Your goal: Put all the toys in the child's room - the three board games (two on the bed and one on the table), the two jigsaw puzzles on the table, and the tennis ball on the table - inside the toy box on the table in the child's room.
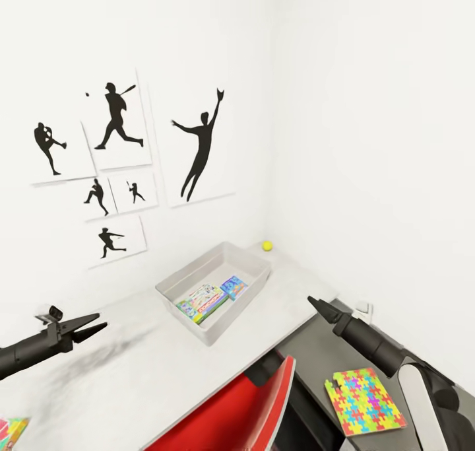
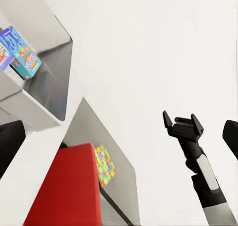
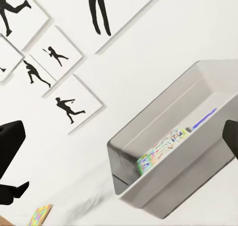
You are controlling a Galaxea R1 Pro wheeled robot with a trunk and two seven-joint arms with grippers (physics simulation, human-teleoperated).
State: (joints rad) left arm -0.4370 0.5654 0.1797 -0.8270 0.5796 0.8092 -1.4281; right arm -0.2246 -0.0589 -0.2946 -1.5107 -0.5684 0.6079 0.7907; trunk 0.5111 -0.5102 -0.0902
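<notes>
Grey toy box (image 1: 254, 264) sits on the pale table (image 1: 152, 365), angled toward the room corner, with board games (image 1: 210, 299) already lying flat inside. I count at least two printed boxes, possibly three; they overlap too much to be sure. In the left wrist view a blue game box (image 2: 22, 55) leans against the bin wall.

Tennis ball (image 1: 266, 245) rests on the table just beyond the bin's far corner, apart from it and near the wall. Not yet collected.

One jigsaw puzzle (image 1: 364, 401) lies flat on the dark cabinet top (image 1: 323, 358), below the tabletop level and beside the right arm. A second colourful slab (image 1: 10, 431) shows at the table's near left edge, cut off by the frame; likely the other puzzle, can't confirm.

Left gripper (image 1: 99, 324) hovers over the table left of the bin, jaws parted, holding nothing. Right gripper (image 1: 311, 300) hangs off the table's right end, pointed at the bin; from the left wrist camera its fingers (image 2: 167, 120) stand apart and empty.

Red chair back (image 1: 244, 408) is tucked under the table front, between the arms.

Judgement: games done, puzzles and ball remain. The right arm is best placed for the cabinet puzzle; thin flat slab, so an edge pick looks awkward.
</notes>
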